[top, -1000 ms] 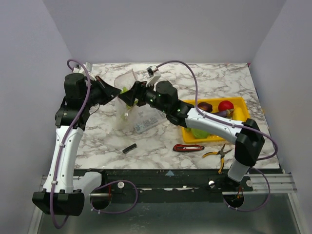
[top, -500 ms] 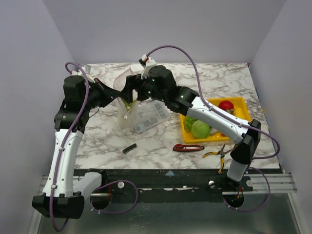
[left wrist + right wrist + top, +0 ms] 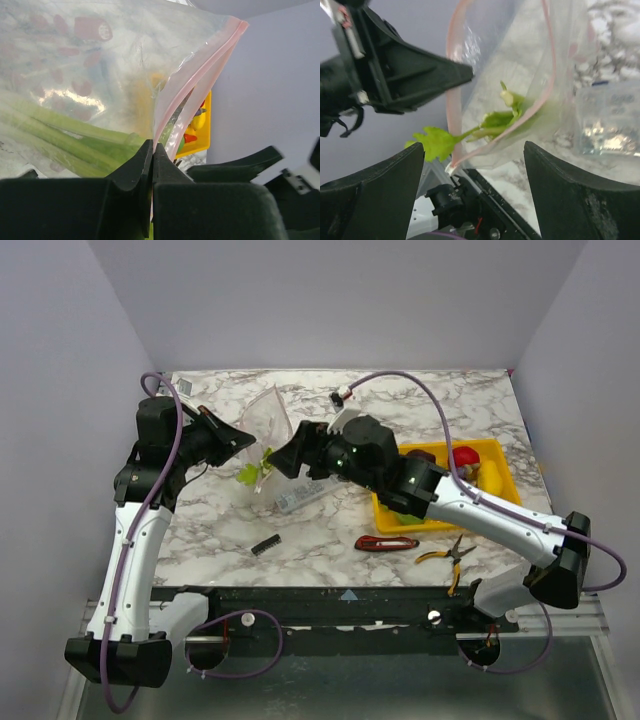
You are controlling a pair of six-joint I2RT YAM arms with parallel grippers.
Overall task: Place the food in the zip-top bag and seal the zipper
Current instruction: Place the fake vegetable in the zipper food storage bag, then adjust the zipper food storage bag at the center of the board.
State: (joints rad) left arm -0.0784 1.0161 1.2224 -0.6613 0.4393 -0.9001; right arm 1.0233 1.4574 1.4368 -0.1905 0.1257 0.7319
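Note:
My left gripper (image 3: 243, 437) is shut on the pink zipper (image 3: 200, 75) edge of the clear zip-top bag (image 3: 268, 420) and holds it up with its mouth open. Pale green celery (image 3: 505, 117) lies inside the bag, and its leaf (image 3: 247, 473) hangs out over the mouth edge. Just right of the mouth, my right gripper (image 3: 283, 462) stands open and empty, its fingers (image 3: 375, 195) wide apart below the bag. More food sits in the yellow tray (image 3: 495, 452): a red tomato (image 3: 462, 457) and a purple eggplant (image 3: 420, 455); my right arm hides part of the rest.
A rigid clear compartment box (image 3: 300, 496) lies on the marble table under the bag. Near the front edge are a red-handled knife (image 3: 386, 542), yellow-handled pliers (image 3: 447, 555) and a small black part (image 3: 265, 545).
My right gripper has let go of the celery in the bag and drawn back to the right and nearer. The bag now hangs lower from the left gripper, which stays shut.

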